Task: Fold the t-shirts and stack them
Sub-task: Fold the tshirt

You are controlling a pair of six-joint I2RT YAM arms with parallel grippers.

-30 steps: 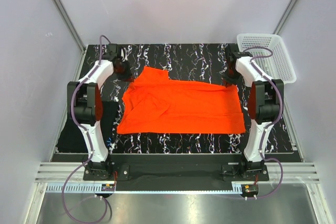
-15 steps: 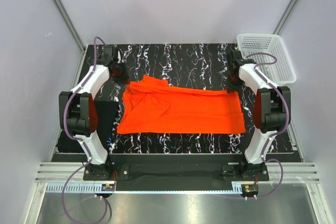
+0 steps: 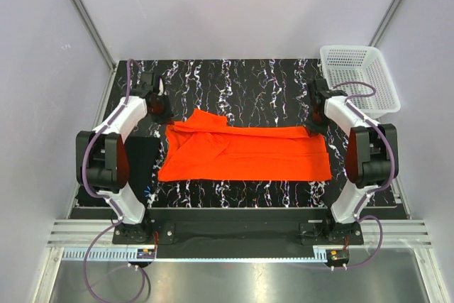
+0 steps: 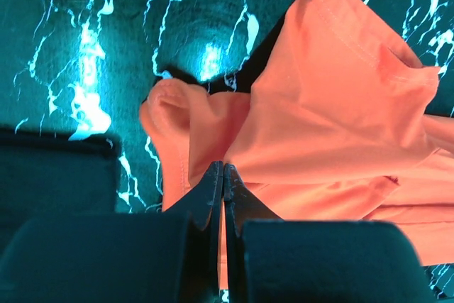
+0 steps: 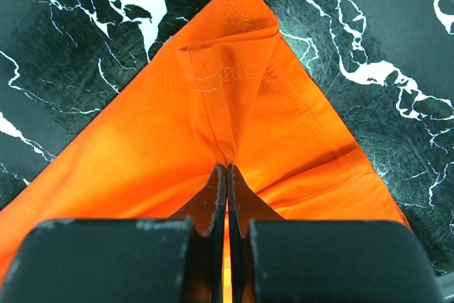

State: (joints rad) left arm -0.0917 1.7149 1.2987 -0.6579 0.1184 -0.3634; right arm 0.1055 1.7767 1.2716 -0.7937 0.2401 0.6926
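On the middle of the black marbled mat (image 3: pixel 248 79) lies the orange-red t-shirt (image 3: pixel 245 152), stretched from left to right as a wide, low band. Its colour is vivid and even. The near edge runs almost straight, close to the near border of the mat. The far edge is lifted at both ends and drawn toward the near side. The left part is creased, and one flap of cloth points away toward the far side.

The left gripper (image 3: pixel 162 111) is at the far left corner of the shirt. In the left wrist view its fingers (image 4: pixel 213 184) are pressed together with a fold of the cloth between them, beside a rolled sleeve with a stitched hem. The right gripper (image 3: pixel 312 124) is at the far right corner. In the right wrist view its fingers (image 5: pixel 217 193) are also pressed together on the shirt (image 5: pixel 142 154). They pinch a narrow ridge which runs up to a corner with a double row of stitches.

At the left edge of the mat, partly behind the left arm, a plain dark rectangle is probably the folded black t-shirt (image 3: pixel 144 159). A white mesh basket (image 3: pixel 358 79) stands at the far right corner.
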